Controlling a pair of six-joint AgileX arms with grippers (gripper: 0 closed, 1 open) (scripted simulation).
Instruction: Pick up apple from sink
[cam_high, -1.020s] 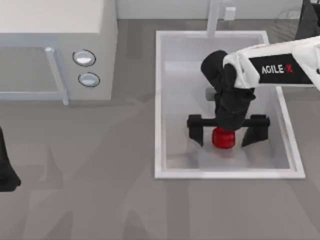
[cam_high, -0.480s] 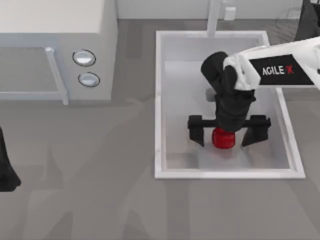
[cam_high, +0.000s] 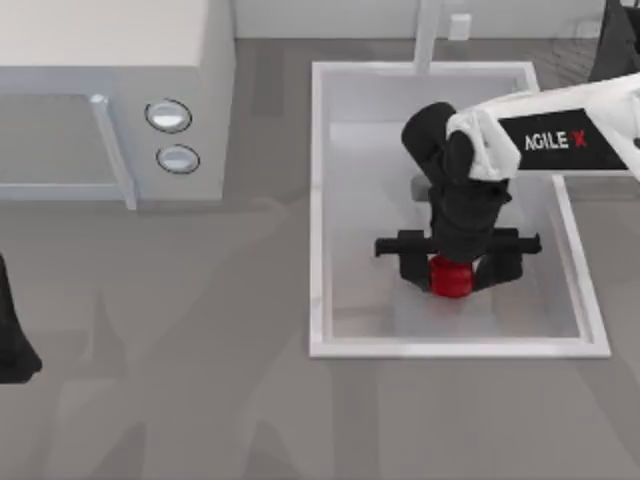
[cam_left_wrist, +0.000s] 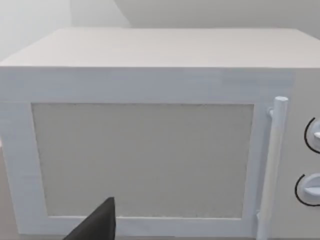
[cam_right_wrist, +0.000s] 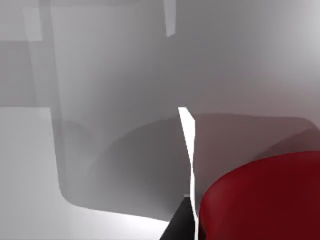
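The small red apple (cam_high: 452, 284) lies on the pale floor of the white sink (cam_high: 318, 200), toward its front. My right gripper (cam_high: 455, 268) reaches down into the basin from the right, its black fingers (cam_high: 411, 265) pressed against both sides of the apple. In the right wrist view the apple (cam_right_wrist: 260, 200) bulges large and close over the sink floor (cam_right_wrist: 110, 100). At the top view's left edge my left gripper (cam_high: 10, 345) is parked, with a dark fingertip (cam_left_wrist: 97, 225) showing in front of the microwave.
A white microwave (cam_high: 100, 60) with two round knobs (cam_high: 168, 115) stands at the back left, and its door (cam_left_wrist: 145, 160) faces the left wrist camera. The white faucet (cam_high: 428, 35) rises at the sink's back rim. Grey counter lies in front of the sink.
The right gripper's fingers have drawn inward from a wide spread until they meet the apple's sides. The arm and apple have stayed in place. The left arm has not moved.
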